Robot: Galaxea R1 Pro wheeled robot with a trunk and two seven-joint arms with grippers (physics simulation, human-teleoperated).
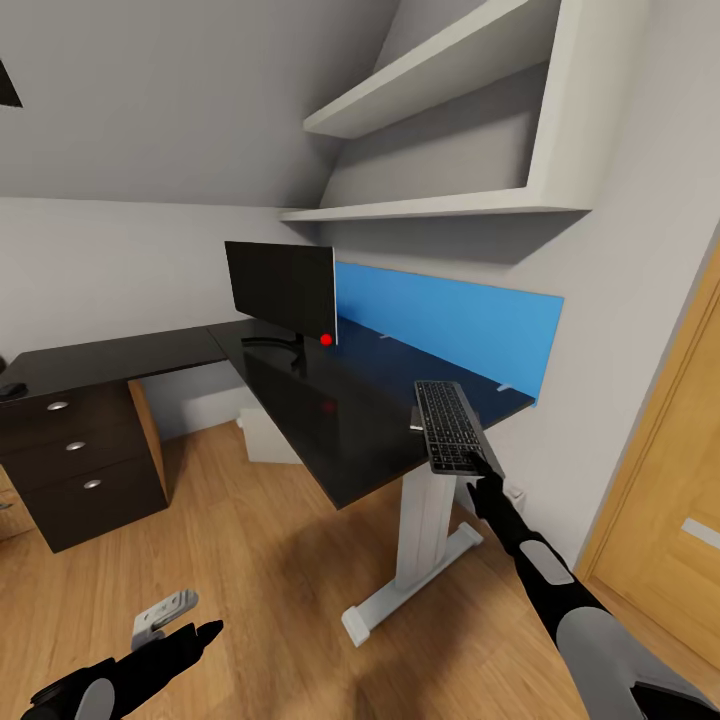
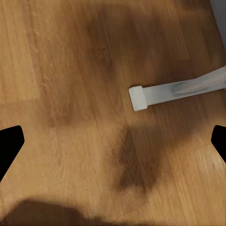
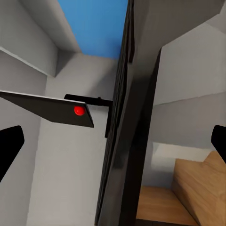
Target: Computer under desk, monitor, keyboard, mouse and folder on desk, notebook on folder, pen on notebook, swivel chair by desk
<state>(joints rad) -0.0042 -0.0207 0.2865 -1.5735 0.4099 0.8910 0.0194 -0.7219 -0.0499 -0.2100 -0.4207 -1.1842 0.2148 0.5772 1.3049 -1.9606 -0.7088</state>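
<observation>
The right tool (image 1: 478, 462) is spread open around the near end of the keyboard (image 1: 447, 426), just above the near right edge of the worktop (image 1: 330, 410); whether the keyboard touches the glossy black surface I cannot tell. The monitor (image 1: 280, 296) stands on the worktop at the corner, against the blue wall panel (image 1: 450, 322), its red dot at the lower right corner. Under the worktop, a light-grey computer (image 1: 268, 436) sits on the wooden floor (image 1: 270, 560) beside the black three-drawer unit (image 1: 75, 465). A small dark mouse (image 1: 11, 389) lies at the worktop's far left end. The left tool (image 1: 195, 640) hangs low over the floor, its fingers spread and released, holding nothing.
</observation>
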